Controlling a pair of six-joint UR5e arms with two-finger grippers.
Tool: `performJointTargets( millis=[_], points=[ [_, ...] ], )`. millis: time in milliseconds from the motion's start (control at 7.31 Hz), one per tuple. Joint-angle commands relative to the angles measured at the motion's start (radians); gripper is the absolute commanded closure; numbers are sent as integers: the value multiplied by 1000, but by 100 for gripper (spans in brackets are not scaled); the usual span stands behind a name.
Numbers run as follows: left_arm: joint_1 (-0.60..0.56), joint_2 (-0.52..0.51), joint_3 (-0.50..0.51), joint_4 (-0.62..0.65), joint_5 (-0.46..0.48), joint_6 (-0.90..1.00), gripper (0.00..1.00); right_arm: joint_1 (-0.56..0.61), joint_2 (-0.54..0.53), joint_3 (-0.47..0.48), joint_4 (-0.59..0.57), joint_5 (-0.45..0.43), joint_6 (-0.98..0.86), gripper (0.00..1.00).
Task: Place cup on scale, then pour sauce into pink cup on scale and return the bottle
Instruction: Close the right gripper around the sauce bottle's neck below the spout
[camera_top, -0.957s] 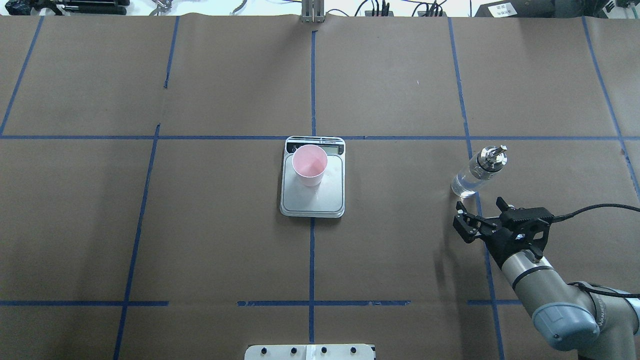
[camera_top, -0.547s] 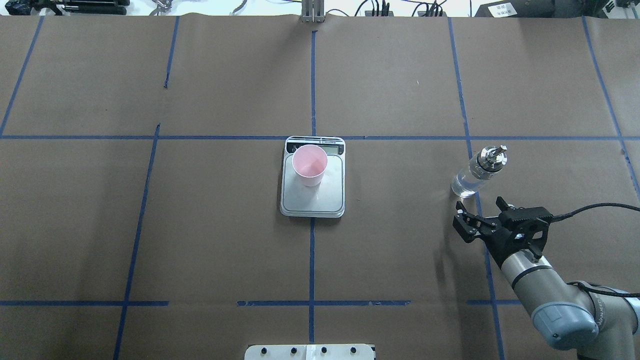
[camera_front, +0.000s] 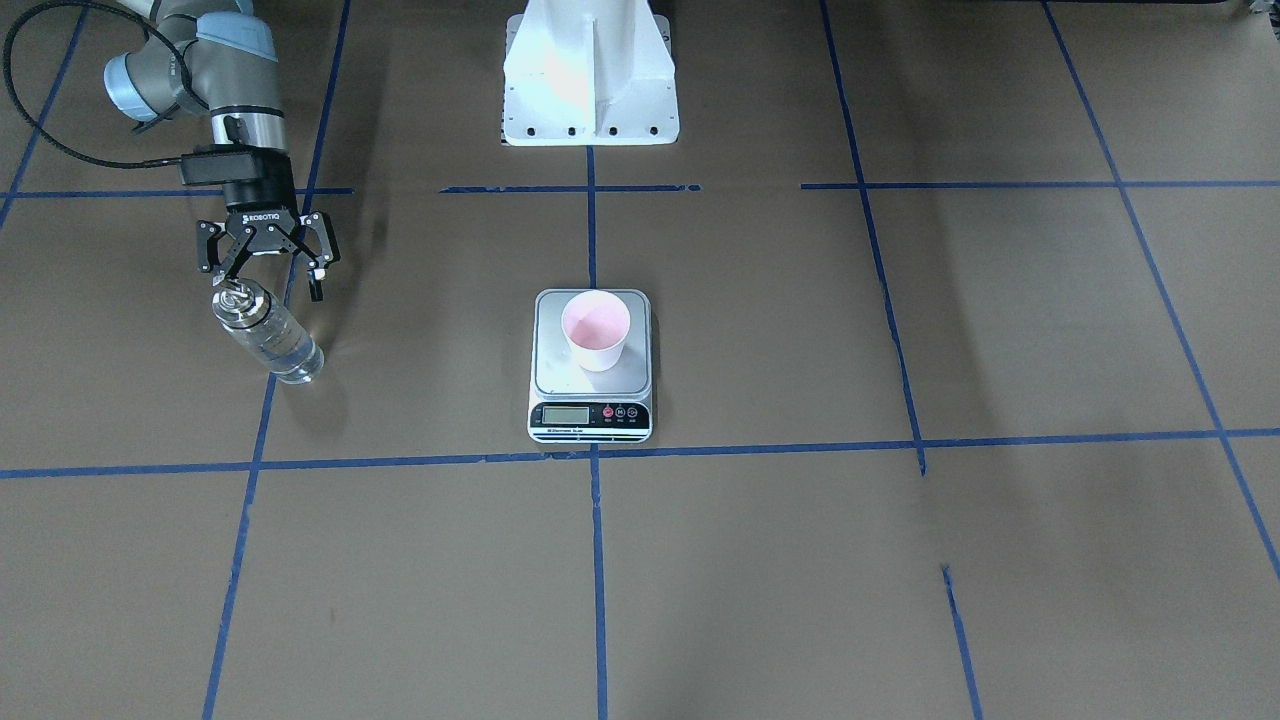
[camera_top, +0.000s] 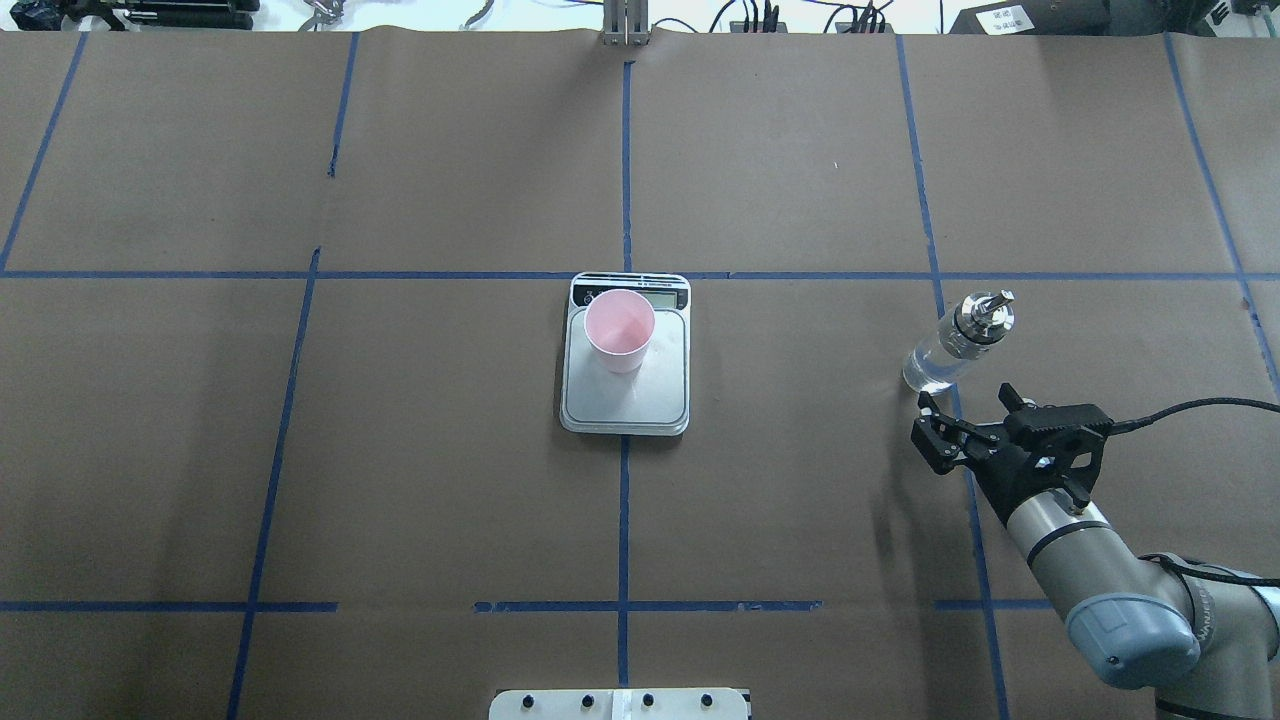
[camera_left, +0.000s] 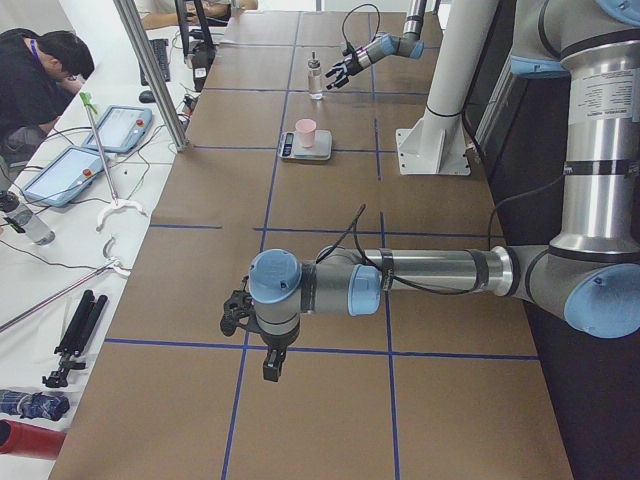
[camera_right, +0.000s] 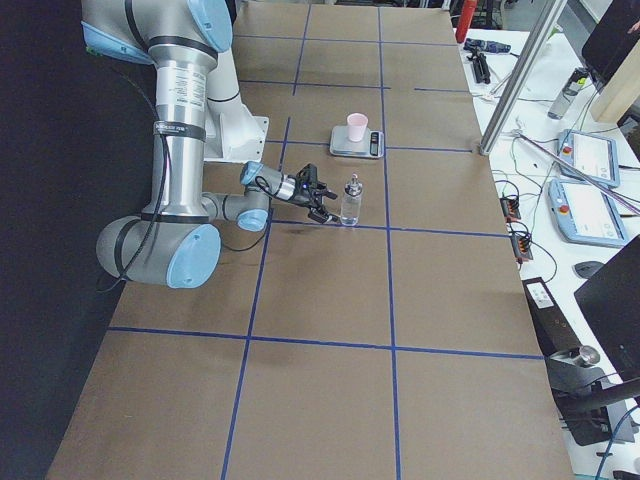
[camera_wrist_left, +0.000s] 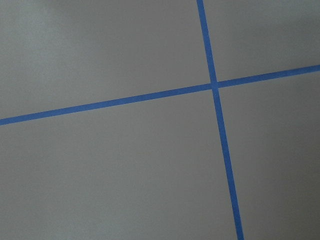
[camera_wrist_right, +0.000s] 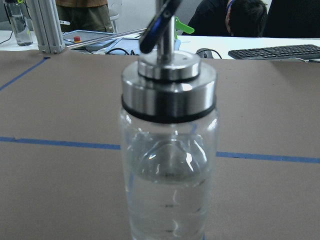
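The scale (camera_top: 625, 370) is sitting mid-table carrying the cup (camera_top: 620, 330). Well to its right, the bottle (camera_top: 955, 345) is standing upright just beyond the right gripper (camera_top: 968, 408), whose jaws are gaping, untouching.

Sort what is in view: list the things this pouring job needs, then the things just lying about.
Needed for the job:
pink cup, standing on the scale
bottle, upright, part full of clear liquid
right gripper, open, beside the bottle

Just lying about:
tablets on the side bench
keyboard
tripod
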Motion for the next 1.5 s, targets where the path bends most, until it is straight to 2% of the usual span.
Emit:
performJointTargets(
  millis=[0,1368],
  points=[
    [0,0,0,2,-1,0,0,15,23,-2,0,0,-3,0],
    [0,0,-2,0,-1,2,0,67,48,-3,-5,-1,-8,0]
  ],
)
